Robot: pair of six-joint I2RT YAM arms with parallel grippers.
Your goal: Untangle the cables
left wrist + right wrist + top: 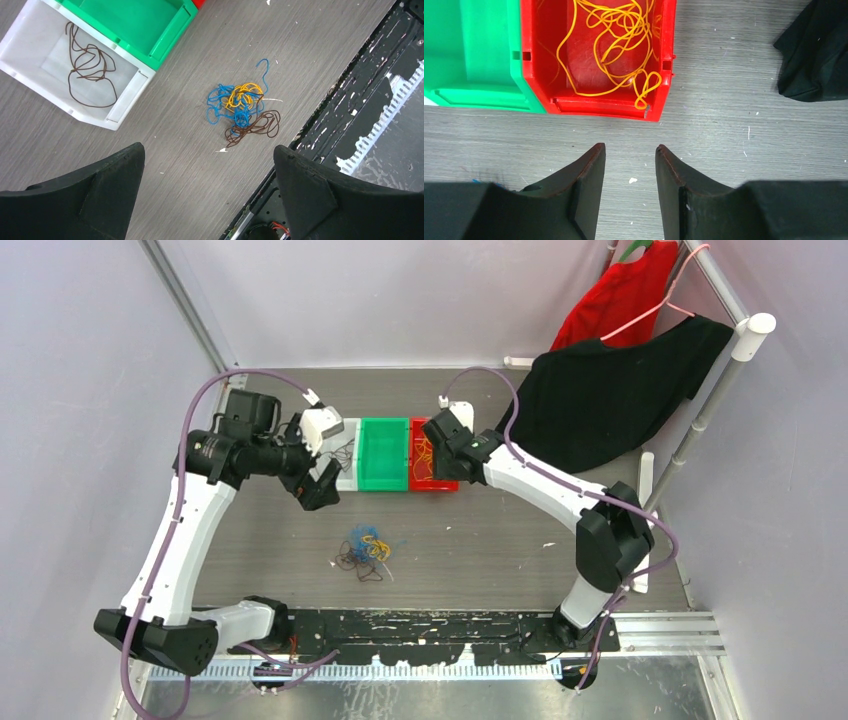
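A tangle of thin blue, orange-yellow and brown cables (365,550) lies on the grey table between the arms; in the left wrist view the tangle (243,107) sits ahead of my fingers. A single brown cable (92,75) lies in the white bin (120,107), and an orange-yellow cable (616,45) lies in the red bin (599,106). My left gripper (318,485) (209,155) hangs wide open above the table beside the white bin, holding nothing. My right gripper (440,435) (630,149) hovers by the red bin's near wall, jaws apart and empty.
A green bin (385,452) (474,50) stands between the white and red bins. Black cloth (610,400) (819,55) and a red garment (620,295) hang on a rack at the back right. The black base rail (440,625) runs along the near edge.
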